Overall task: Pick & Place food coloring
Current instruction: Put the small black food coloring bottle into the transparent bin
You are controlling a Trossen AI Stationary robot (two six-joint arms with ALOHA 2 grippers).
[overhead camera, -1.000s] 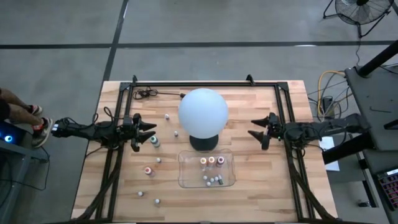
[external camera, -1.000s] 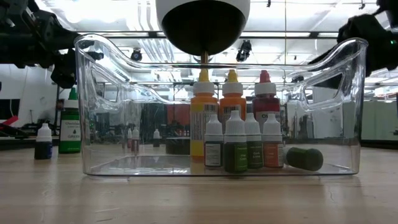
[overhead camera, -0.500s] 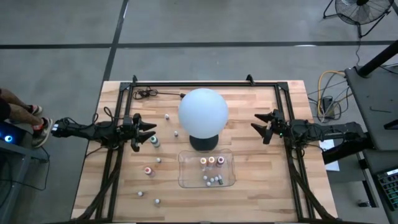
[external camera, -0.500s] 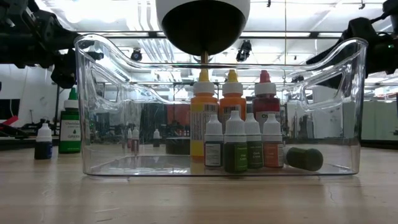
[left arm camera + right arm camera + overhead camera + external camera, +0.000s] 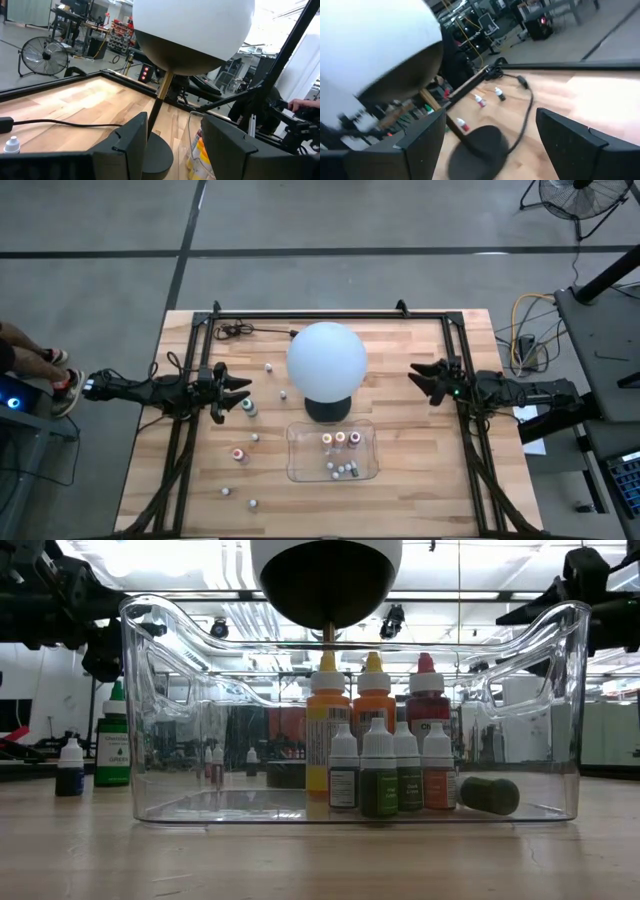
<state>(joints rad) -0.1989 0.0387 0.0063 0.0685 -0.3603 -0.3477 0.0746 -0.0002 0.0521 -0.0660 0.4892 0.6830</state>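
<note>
**Waiting over scattered dropper bottles, both arms hang empty at the table's edges**

Hovering at the left side of the wooden table [image 5: 400, 360], the left gripper [image 5: 238, 393] has its fingers apart and nothing between them, just beside a teal-capped bottle [image 5: 249, 408]. The right gripper [image 5: 424, 378] hangs near the opposite rail, fingers likewise spread and empty. Some of the food coloring [image 5: 340, 455] already stands in the clear tray [image 5: 298, 470] in front of the white globe lamp [image 5: 326, 362]; other bottles lie well apart on the bare wood, among them a pink-capped one [image 5: 238, 453].

These bottles look light, smooth-sided and easily toppled; a hold across the body below the cap seems safest, since a squeeze on soft plastic could make one pop free.

Only the high view shows all the loose bottles spread over the table. The low view alone reveals that the tray holds tall bottles behind short ones, plus one lying on its side [image 5: 489, 794]. From the left wrist, the lamp's stem and base fill the sightline.
</note>
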